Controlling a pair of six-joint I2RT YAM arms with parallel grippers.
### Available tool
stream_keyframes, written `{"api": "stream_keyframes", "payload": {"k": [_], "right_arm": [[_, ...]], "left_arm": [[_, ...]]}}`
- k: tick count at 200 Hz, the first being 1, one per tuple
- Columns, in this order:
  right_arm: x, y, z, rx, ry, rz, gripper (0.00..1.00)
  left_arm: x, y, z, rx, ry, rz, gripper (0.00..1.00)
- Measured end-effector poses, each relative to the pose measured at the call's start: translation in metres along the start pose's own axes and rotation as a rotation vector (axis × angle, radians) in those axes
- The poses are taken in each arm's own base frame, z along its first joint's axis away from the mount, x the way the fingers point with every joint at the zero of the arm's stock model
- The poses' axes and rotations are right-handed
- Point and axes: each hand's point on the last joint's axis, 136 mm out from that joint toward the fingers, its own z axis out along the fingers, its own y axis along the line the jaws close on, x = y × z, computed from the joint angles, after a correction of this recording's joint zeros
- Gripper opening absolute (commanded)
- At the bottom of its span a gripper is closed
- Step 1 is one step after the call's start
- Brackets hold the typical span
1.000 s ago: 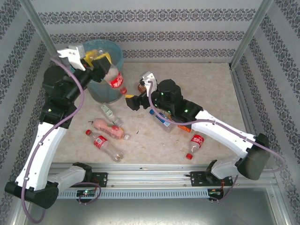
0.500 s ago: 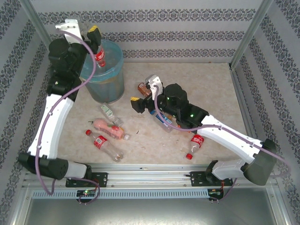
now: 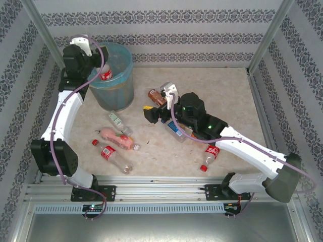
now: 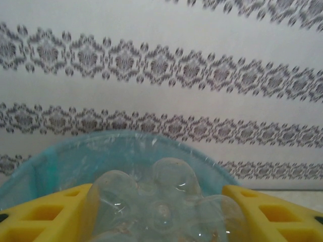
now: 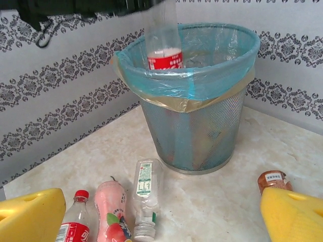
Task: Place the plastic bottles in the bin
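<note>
- While hung over bin (image 5: 222,75) mouth: red-label bottle (image 5: 164,59), long axis near upright, base up, cap end down inside the rim.
- Left gripper (image 4: 157,199): half closed on that bottle's base, directly above bin.
- Right gripper (image 5: 161,204): spread wide, empty, right of bin, nearer loose bottles (image 5: 144,194).
- Judged next: release.

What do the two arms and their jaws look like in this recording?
Both arms have white shells and black joints; a lilac cable trails along the left arm and the right arm. The jaws are yellow, with square recesses.
</note>
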Motion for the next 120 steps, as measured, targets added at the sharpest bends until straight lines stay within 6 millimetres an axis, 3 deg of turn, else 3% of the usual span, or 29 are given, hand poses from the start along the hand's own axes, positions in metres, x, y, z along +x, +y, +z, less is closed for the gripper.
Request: {"api": "stream_keyframes", "payload": {"k": [36,59,78,120], "right_arm": [[0.005,-0.001,0.004,0.002,0.014,0.014,0.98],[0.013,-0.002,0.011,0.006,0.037,0.022,0.98],[0.018,-0.002,0.015,0.005,0.051,0.036,0.98],[0.019,-0.002,0.016,0.004,0.056,0.049,0.98]], "left_arm": [[0.044,0.001,0.021,0.045,0.092,-0.014,0.06],[0.067,0.0,0.031,0.073,0.14,-0.021,0.25],[0.072,-0.002,0.035,0.094,0.146,-0.021,0.55],[0.062,-0.006,0.033,0.107,0.139,-0.02,0.62]]}}
